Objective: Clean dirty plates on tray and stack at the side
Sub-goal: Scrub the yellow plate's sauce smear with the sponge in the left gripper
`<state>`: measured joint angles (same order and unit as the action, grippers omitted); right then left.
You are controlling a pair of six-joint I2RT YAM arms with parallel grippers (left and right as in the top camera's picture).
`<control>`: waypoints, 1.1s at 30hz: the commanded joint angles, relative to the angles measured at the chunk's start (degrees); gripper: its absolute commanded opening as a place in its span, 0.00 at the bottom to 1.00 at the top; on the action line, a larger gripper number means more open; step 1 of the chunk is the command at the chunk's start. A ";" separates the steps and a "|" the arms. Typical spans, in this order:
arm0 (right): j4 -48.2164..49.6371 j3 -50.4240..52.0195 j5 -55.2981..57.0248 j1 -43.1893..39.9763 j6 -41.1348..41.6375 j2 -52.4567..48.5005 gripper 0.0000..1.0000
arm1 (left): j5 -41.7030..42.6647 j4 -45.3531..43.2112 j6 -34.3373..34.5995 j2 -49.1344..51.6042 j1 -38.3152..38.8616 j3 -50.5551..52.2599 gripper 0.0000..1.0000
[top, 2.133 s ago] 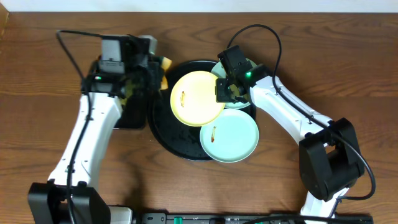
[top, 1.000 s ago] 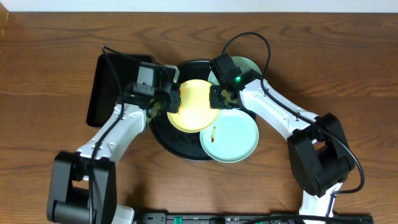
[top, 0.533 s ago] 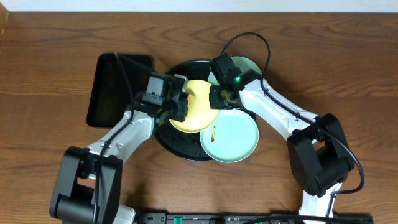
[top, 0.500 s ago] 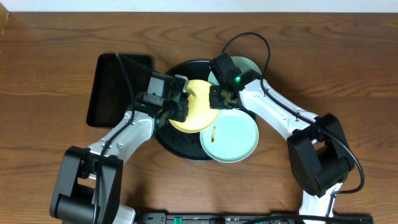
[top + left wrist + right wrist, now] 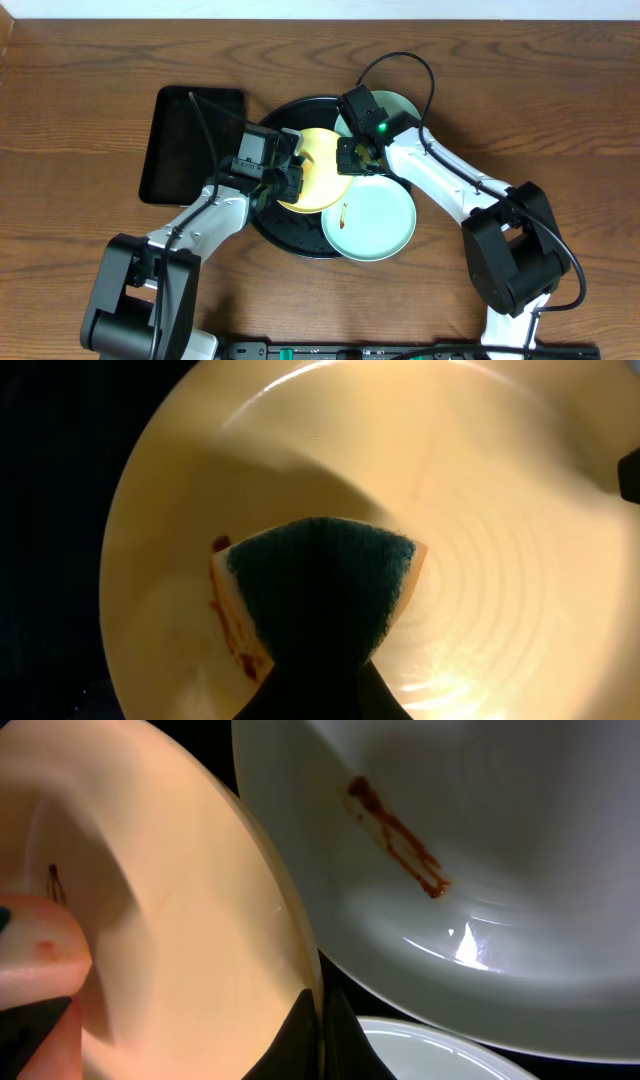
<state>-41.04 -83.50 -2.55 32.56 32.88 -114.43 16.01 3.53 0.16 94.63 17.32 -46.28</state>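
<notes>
The left pincer [image 5: 285, 180] was clenched on a sponge [image 5: 320, 585], pressing its soft orange face onto the yellow plate [image 5: 322, 165]. The right pincer [image 5: 352, 150] was clamped on that plate's right rim, holding it tilted over the round black tray [image 5: 290, 235].

In the left wrist view, a brown smear [image 5: 228, 632] lay just beside the sponge's left edge. The scrub would probably go best with short strokes drawn leftward across that smear, keeping the soft face flat against the plate. The right pincer should hold firm so the plate cannot slide or swing under the pressure. Pushing too hard toward the unsupported left rim might lever the plate out of the grip.

There were three plates. One was the yellow one being scrubbed. The other two were mint-green. The near mint-green plate [image 5: 370, 222] overhung the tray's right edge and carried a brown streak [image 5: 343, 212]. The far mint-green plate [image 5: 395, 103] lay partly under the right arm, and its cleanliness could not be judged.

There were two trays on the table [image 5: 80, 100], the round one and a rectangular black tray [image 5: 180, 130] at far left. There was one sponge.
</notes>
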 commanded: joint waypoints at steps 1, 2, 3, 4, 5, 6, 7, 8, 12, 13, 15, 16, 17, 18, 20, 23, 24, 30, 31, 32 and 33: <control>-0.28 0.04 0.61 0.92 0.74 0.02 0.02 | -1.77 -0.92 0.33 1.64 0.00 0.33 0.07; -0.35 0.04 0.61 0.92 0.76 0.02 0.02 | -1.75 -1.18 0.37 1.99 0.02 0.33 0.07; -0.37 0.04 0.61 0.92 0.74 0.02 0.01 | -1.73 -1.55 0.55 2.38 0.02 0.33 0.07; -0.39 0.04 0.61 0.92 0.74 0.02 0.01 | -1.73 -1.79 0.68 2.80 0.02 0.33 0.07; -0.39 0.04 0.61 0.90 0.76 0.02 0.02 | -1.73 -2.23 0.85 3.37 0.02 0.33 0.08; -0.39 0.04 0.61 0.92 0.74 0.02 0.02 | -1.73 -2.45 1.27 3.89 0.02 0.33 0.07; -0.42 0.04 0.61 0.92 0.74 0.02 0.01 | -1.73 -2.62 1.40 4.31 0.00 0.33 0.08; -0.46 0.04 0.61 0.92 0.76 0.02 0.02 | -1.77 -2.69 1.40 4.66 0.02 0.33 0.07; -0.68 0.04 0.61 0.92 0.74 0.02 0.01 | -2.97 -2.84 1.38 5.07 0.02 0.33 0.07; -0.74 0.04 0.61 0.92 0.74 0.02 0.01 | -3.80 -3.02 1.36 5.07 0.02 0.33 0.08; -0.92 0.04 0.61 0.92 0.74 0.02 0.02 | -4.52 -3.48 1.36 5.09 0.00 0.33 0.07; -1.01 0.04 0.61 0.92 0.72 0.02 0.01 | -4.59 -3.74 1.36 5.09 0.02 0.33 0.07; -1.07 0.04 0.59 0.92 0.72 0.02 0.01 | -4.59 -4.11 1.36 5.09 0.02 0.33 0.07; -1.14 0.04 0.59 0.92 0.72 0.02 0.01 | -4.59 -4.37 1.36 5.11 0.02 0.33 0.07; -1.18 0.04 0.57 0.92 0.72 0.02 0.01 | -4.76 -4.96 1.36 5.27 0.00 0.33 0.07; -1.22 0.04 0.57 0.92 0.72 0.02 0.01 | -4.76 -5.51 1.33 5.70 0.02 0.33 0.07; -1.33 0.04 0.57 0.92 0.72 0.02 0.02 | -4.76 -5.60 1.36 5.92 0.02 0.33 0.08; -1.62 0.04 0.57 0.92 0.72 0.02 0.01 | -4.76 -7.34 1.36 8.57 0.00 0.33 0.08; -1.62 0.04 0.57 0.92 0.72 0.02 0.02 | -4.76 -7.67 1.36 8.94 0.00 0.33 0.07; -1.60 0.04 0.57 0.92 0.72 0.02 0.01 | -4.76 -8.00 1.36 9.18 0.00 0.33 0.07; -1.60 0.04 0.57 0.92 0.72 0.02 0.02 | -4.85 -8.41 1.36 9.29 0.00 0.33 0.07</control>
<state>-42.35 -83.50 -2.31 32.56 33.08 -114.43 12.91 -5.13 1.45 100.64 17.34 -46.33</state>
